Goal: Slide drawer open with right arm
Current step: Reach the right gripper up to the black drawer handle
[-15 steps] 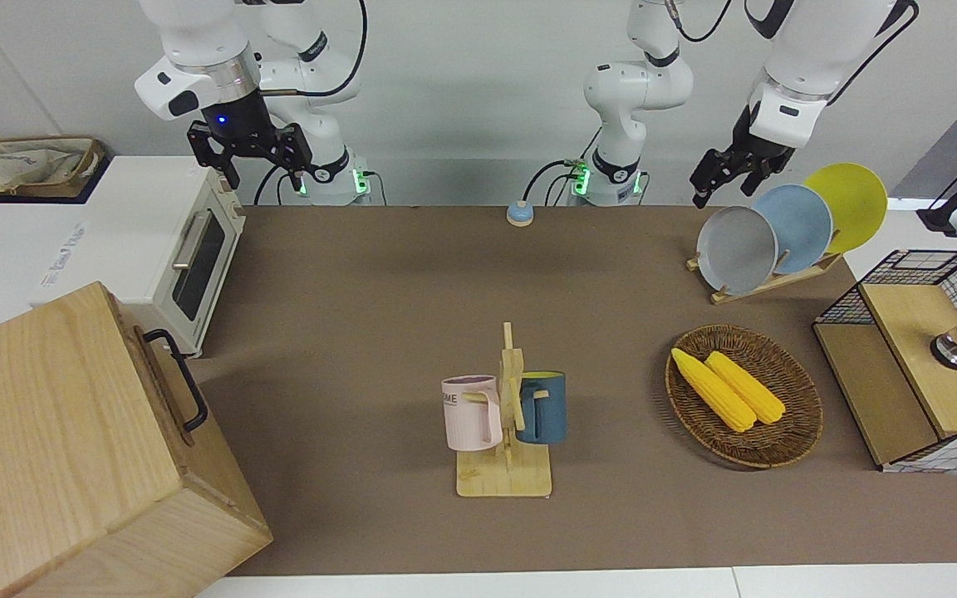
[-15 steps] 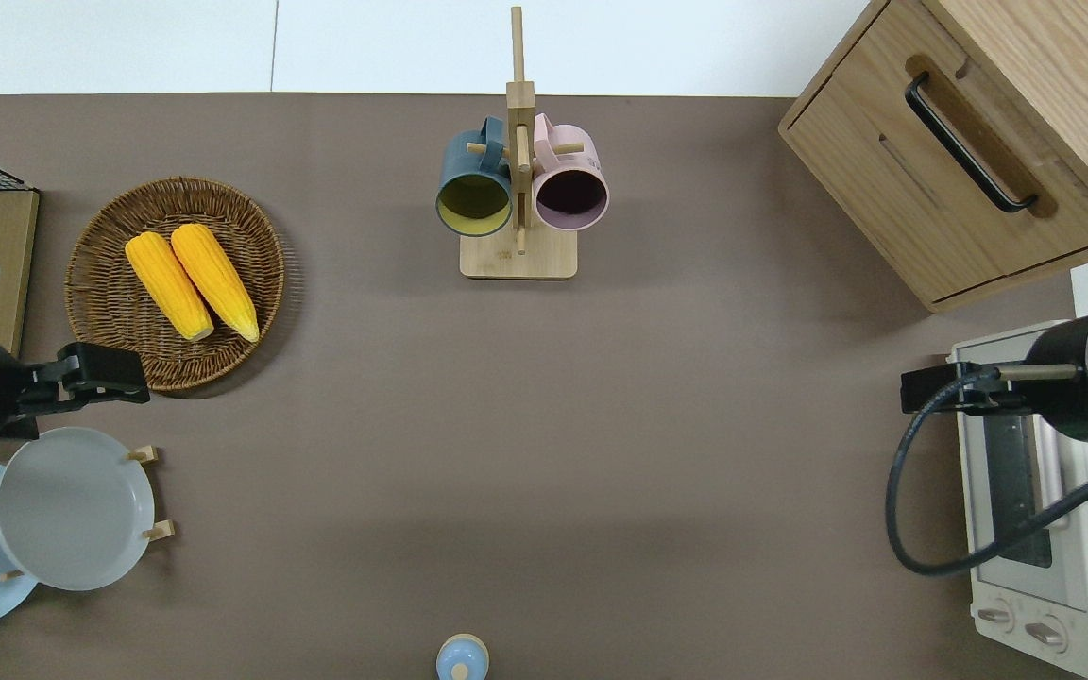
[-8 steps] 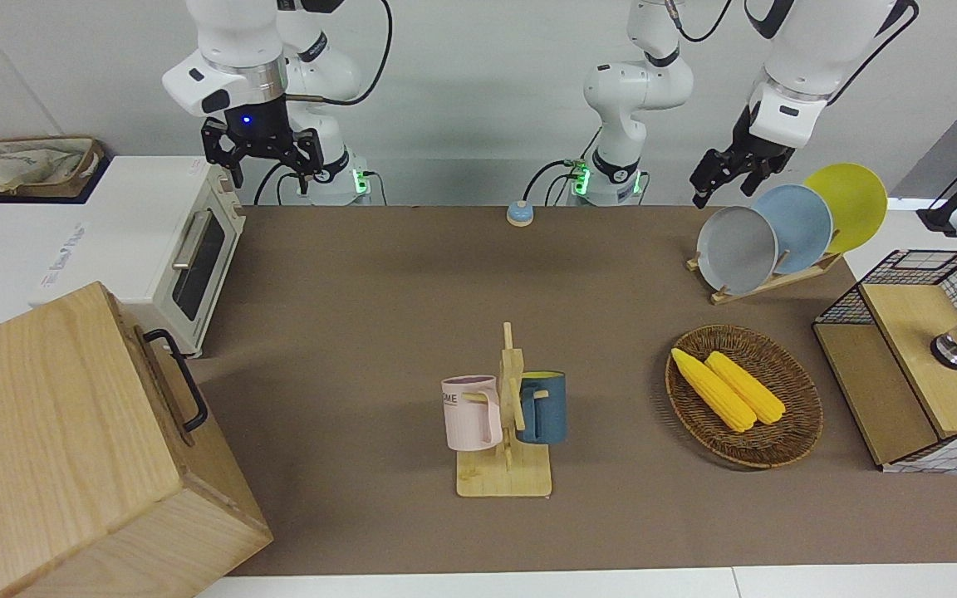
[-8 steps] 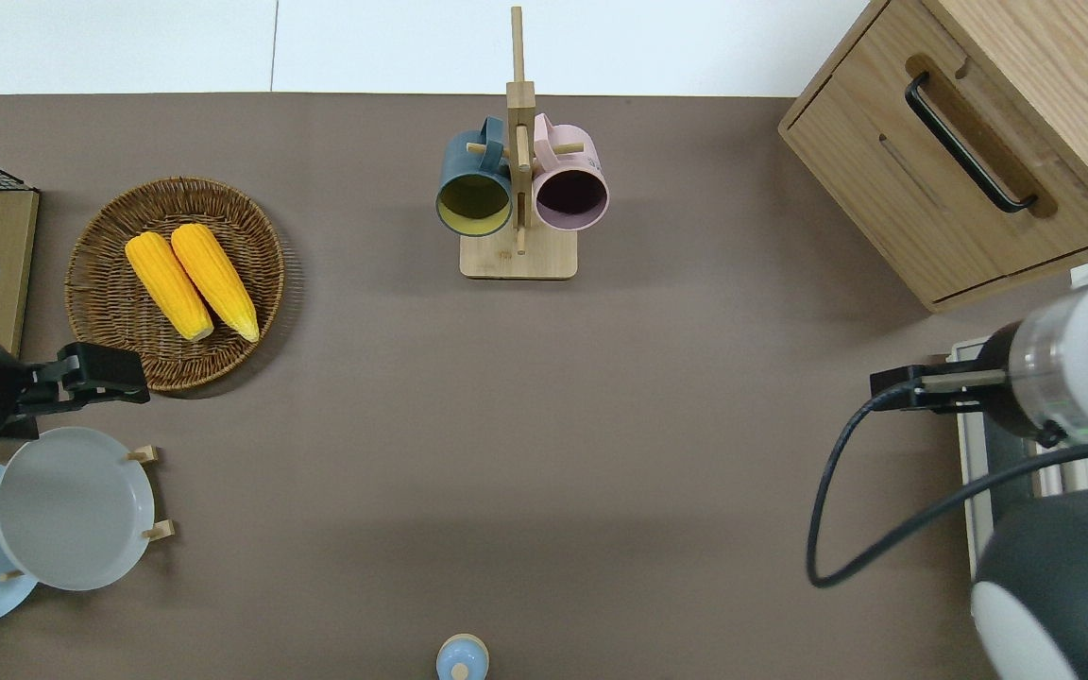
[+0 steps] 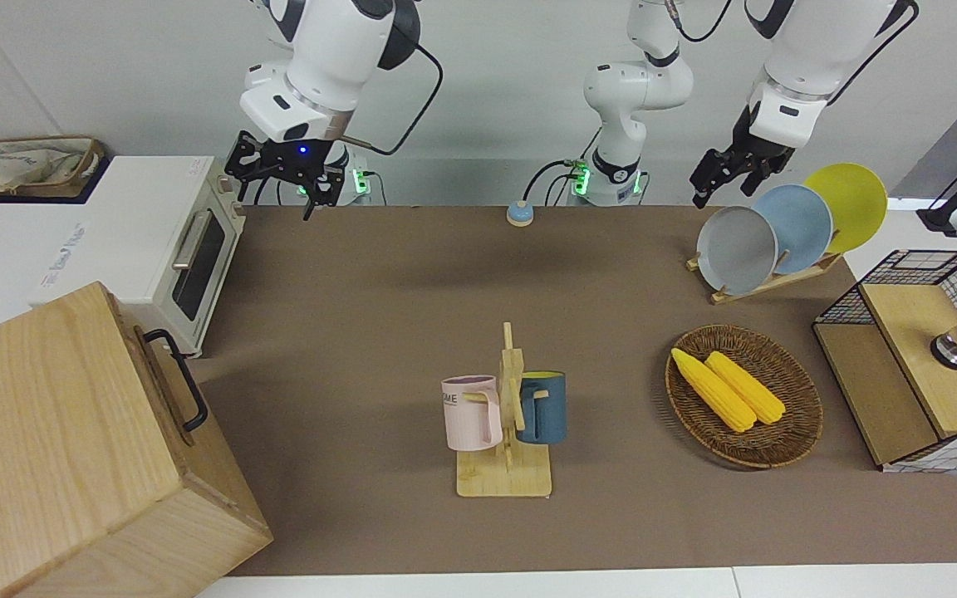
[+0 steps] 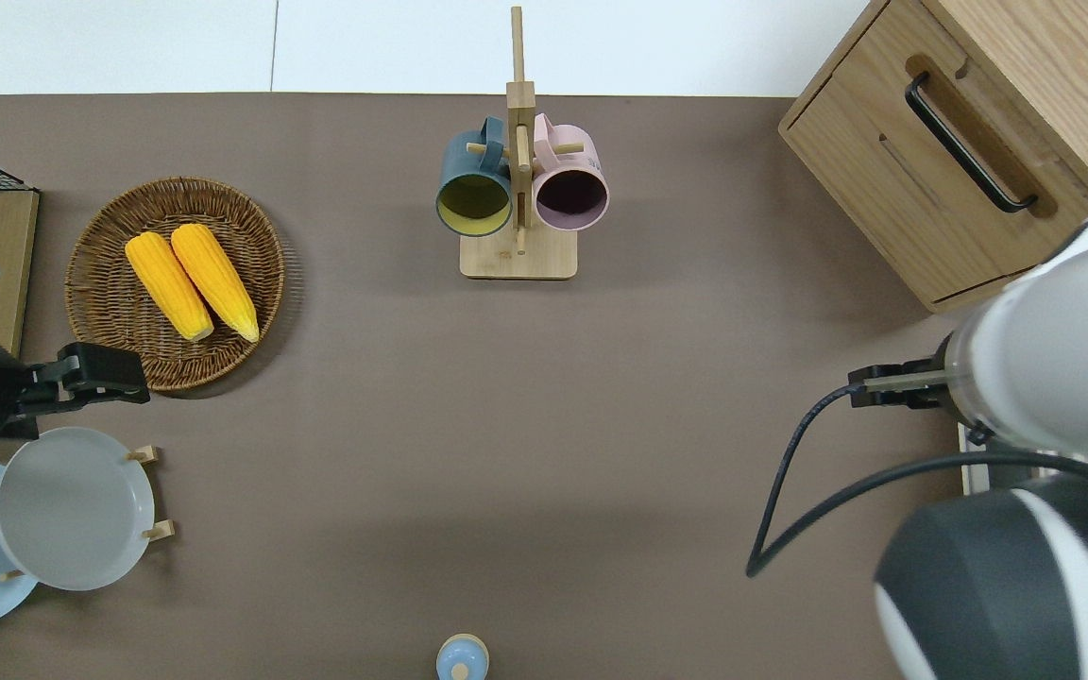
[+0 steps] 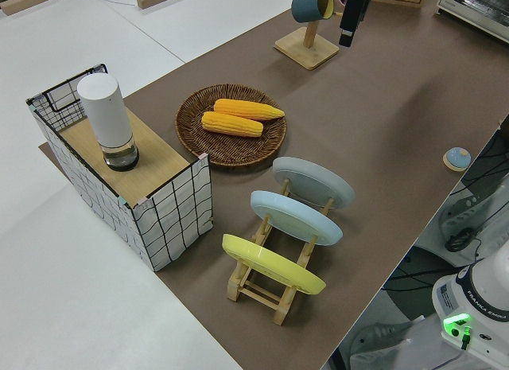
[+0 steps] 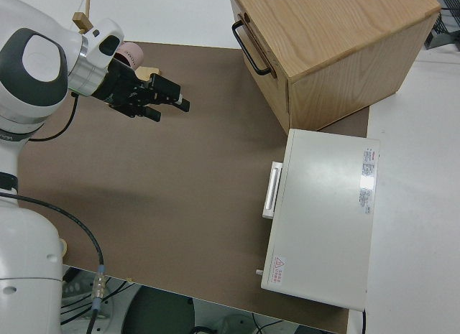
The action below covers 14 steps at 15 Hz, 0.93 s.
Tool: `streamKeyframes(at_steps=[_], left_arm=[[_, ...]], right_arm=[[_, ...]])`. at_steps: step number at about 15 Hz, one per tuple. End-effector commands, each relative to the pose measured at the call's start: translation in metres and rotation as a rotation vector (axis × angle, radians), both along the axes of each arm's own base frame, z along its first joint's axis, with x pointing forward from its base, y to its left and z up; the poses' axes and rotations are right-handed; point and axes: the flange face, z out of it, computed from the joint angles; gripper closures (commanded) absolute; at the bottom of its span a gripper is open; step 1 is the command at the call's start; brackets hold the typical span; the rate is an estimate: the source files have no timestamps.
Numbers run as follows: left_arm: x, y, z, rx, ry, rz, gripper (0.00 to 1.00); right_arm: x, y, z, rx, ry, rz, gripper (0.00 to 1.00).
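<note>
The drawer (image 6: 941, 189) is the light-wood front of the big pale cabinet (image 5: 55, 432) at the right arm's end of the table, farther from the robots than the toaster oven. It is closed. Its black bar handle (image 6: 964, 142) also shows in the front view (image 5: 181, 380) and in the right side view (image 8: 251, 47). My right gripper (image 5: 283, 187) is open and empty, up in the air with its blue wrist light on. In the right side view it (image 8: 172, 108) hangs over bare table, well apart from the handle. The overhead view shows it at the end of the arm. The left arm is parked.
A white toaster oven (image 5: 163, 241) stands beside the cabinet, nearer to the robots. A mug rack (image 6: 518, 189) with two mugs stands mid-table. A basket of corn (image 6: 176, 279), a plate rack (image 5: 777, 232) and a wire-mesh box (image 5: 919, 357) are toward the left arm's end.
The right arm has shifted only a little, and the gripper has tilted. The drawer and the left arm have not moved.
</note>
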Motion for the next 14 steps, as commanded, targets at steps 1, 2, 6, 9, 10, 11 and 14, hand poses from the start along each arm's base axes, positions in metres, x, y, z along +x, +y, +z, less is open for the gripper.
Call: streamKeyframes(at_steps=[1,2,6,9,10,11,14], left_arm=[[-0.004,0.002,0.005,-0.001,0.003,-0.004,0.01],[-0.004,0.002,0.005,-0.001,0.003,-0.004,0.01],[-0.004,0.002,0.005,-0.001,0.003,-0.004,0.01],[-0.004,0.002,0.004,-0.001,0.005,-0.002,0.01],[-0.004,0.002,0.005,-0.001,0.003,-0.004,0.01],[-0.004,0.002,0.005,-0.001,0.003,-0.004,0.01],[-0.004,0.002,0.005,-0.001,0.003,-0.004,0.01]], right_arm=[[0.001,0.018,-0.033,-0.199,-0.027,0.053,0.015],[0.003,0.019,-0.04,-0.249,-0.034,0.074,0.015],[0.003,0.031,-0.099,-0.511,-0.067,0.214,0.017],[0.013,0.027,-0.13,-0.674,-0.072,0.289,0.019],[0.016,0.027,-0.138,-0.718,-0.094,0.303,0.019],[0.018,0.027,-0.144,-0.74,-0.113,0.311,0.019],[0.03,0.022,-0.151,-0.801,-0.145,0.351,0.025]])
